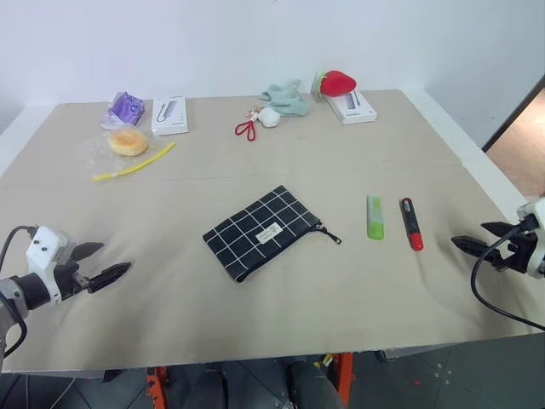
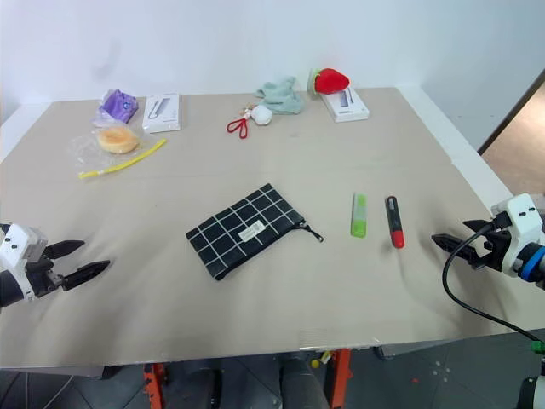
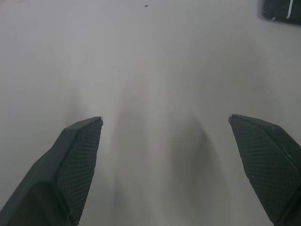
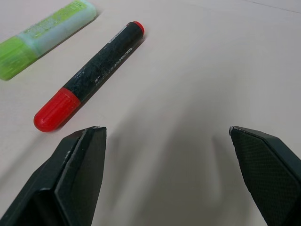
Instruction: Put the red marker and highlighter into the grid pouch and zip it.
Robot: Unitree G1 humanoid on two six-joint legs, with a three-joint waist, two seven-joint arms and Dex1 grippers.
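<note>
The grid pouch (image 1: 263, 231), black with white lines and a small white label, lies flat mid-table, its zipper pull toward the right. To its right lie the light-green highlighter (image 1: 375, 216) and, beside it, the red marker (image 1: 412, 223) with black and red halves. My right gripper (image 1: 475, 243) hovers open near the table's right edge, a short way right of the marker (image 4: 89, 75); the highlighter (image 4: 42, 38) lies just beyond. Open and empty, my left gripper (image 1: 104, 262) hangs over bare table at the left, well apart from the pouch, whose corner (image 3: 282, 9) shows in the left wrist view.
Along the back of the table (image 1: 281, 332) sit a purple bag (image 1: 126, 108), two white boxes (image 1: 169, 115) (image 1: 352, 106), a round bread bun in plastic (image 1: 128, 141), a yellow strip (image 1: 136, 163), a red loop (image 1: 245, 129), a teal cloth (image 1: 287, 98) and a red strawberry plush (image 1: 336, 83).
</note>
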